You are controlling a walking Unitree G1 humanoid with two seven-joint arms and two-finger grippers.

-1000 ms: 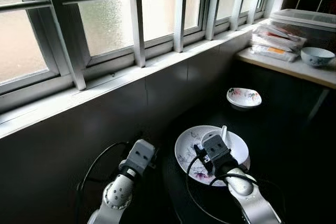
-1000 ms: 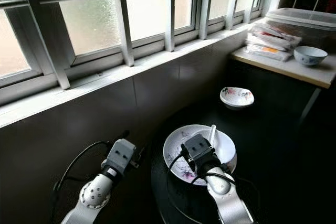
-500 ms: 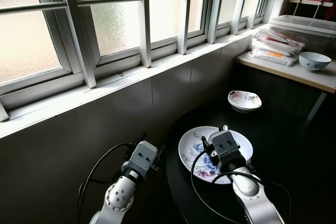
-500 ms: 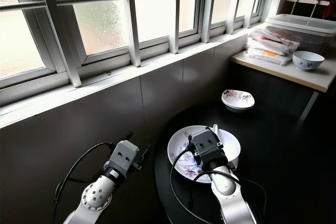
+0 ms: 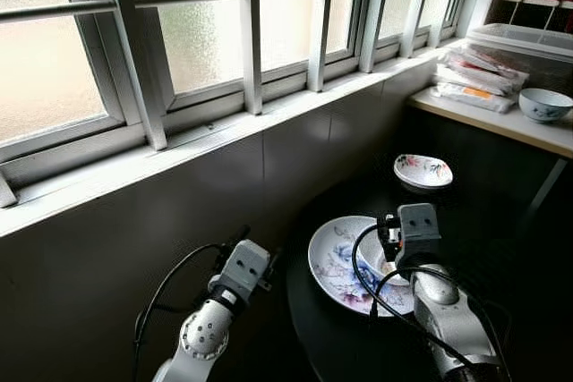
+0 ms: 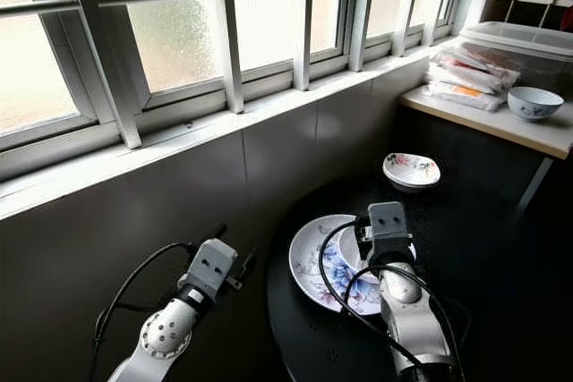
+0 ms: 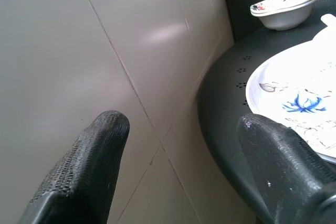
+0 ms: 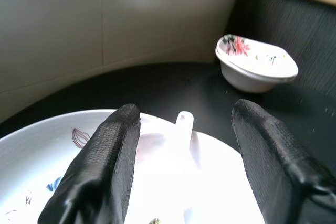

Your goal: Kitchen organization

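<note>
I count one large floral plate (image 5: 333, 267) on the round black table (image 5: 466, 221), one white spoon (image 8: 181, 129) lying in a bowl on it, and two small floral bowls stacked beyond. On the side counter I see one blue-patterned bowl (image 5: 544, 104) and one lidded plastic container (image 5: 524, 39).

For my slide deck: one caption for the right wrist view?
Open right claw poised over a white spoon in a bowl on the floral plate, small floral bowls beyond.
</note>
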